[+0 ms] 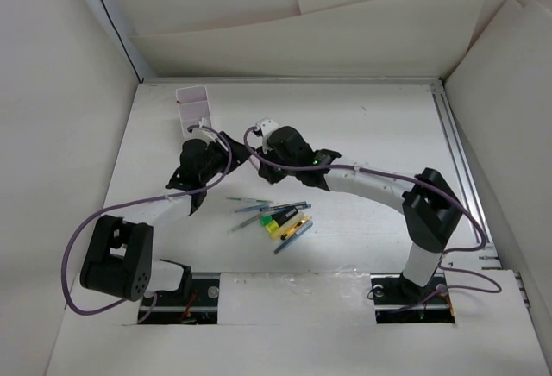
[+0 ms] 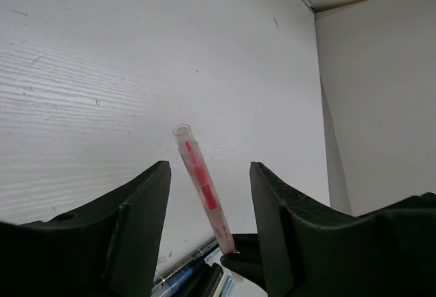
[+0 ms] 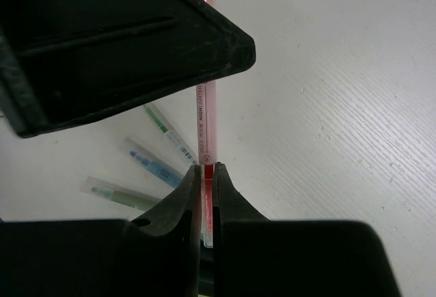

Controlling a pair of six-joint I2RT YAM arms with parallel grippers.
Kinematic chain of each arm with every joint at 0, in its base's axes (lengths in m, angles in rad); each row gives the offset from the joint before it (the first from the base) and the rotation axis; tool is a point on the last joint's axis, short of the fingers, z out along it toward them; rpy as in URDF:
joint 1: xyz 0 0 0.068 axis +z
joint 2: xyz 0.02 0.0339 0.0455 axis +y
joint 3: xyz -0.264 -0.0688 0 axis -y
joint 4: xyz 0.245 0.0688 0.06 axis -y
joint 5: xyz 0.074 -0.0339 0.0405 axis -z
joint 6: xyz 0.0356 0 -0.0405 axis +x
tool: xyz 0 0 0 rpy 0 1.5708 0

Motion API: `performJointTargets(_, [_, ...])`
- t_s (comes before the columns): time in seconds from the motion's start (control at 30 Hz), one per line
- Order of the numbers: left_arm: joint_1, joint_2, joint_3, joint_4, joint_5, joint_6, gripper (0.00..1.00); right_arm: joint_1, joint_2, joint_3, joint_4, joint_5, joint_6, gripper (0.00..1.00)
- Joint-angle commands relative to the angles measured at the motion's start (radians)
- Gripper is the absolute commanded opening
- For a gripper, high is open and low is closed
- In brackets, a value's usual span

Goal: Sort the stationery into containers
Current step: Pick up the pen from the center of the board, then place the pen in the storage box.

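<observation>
My right gripper (image 3: 207, 167) is shut on the low end of a red pen (image 3: 206, 120). The pen stands up between the fingers of my left gripper (image 2: 210, 167), which is open with a gap on each side of the red pen (image 2: 201, 184). Both grippers meet above the table, left gripper (image 1: 222, 147) next to right gripper (image 1: 252, 153). The other stationery (image 1: 276, 217), thin pens and a yellow-green highlighter, lies in a loose pile on the table. A white container (image 1: 191, 105) stands at the back left.
White walls enclose the table on the left, back and right. A metal rail (image 1: 457, 160) runs along the right side. Purple cables (image 1: 129, 208) loop off both arms. Loose teal (image 3: 167, 133) and blue (image 3: 153, 167) pens lie below the right gripper.
</observation>
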Motion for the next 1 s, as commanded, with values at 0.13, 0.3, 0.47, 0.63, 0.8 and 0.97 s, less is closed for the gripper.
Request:
performJointTargets(0.13, [-0.002, 0.031, 0.053, 0.041, -0.046, 0.017, 0.28, -0.001, -0.078, -0.003, 0.072, -0.068, 0.015, 0.0])
performJointTargets(0.3, [-0.002, 0.022, 0.053, 0.041, -0.068, 0.008, 0.0, -0.001, -0.079, -0.012, 0.072, -0.059, 0.024, 0.0])
performJointTargets(0.47, [-0.021, -0.019, 0.084, 0.021, -0.114, 0.008, 0.0, -0.001, -0.091, -0.022, 0.081, -0.05, 0.034, 0.21])
performJointTargets(0.63, [-0.021, -0.056, 0.139, -0.063, -0.228, 0.034, 0.0, -0.001, -0.193, -0.074, 0.092, -0.005, 0.054, 0.55])
performJointTargets(0.8, [-0.012, -0.081, 0.254, -0.166, -0.438, 0.086, 0.0, -0.012, -0.342, -0.166, 0.148, 0.071, 0.092, 0.68])
performJointTargets(0.97, [0.037, 0.036, 0.471, -0.257, -0.572, 0.14, 0.0, -0.03, -0.405, -0.259, 0.213, 0.125, 0.164, 0.7])
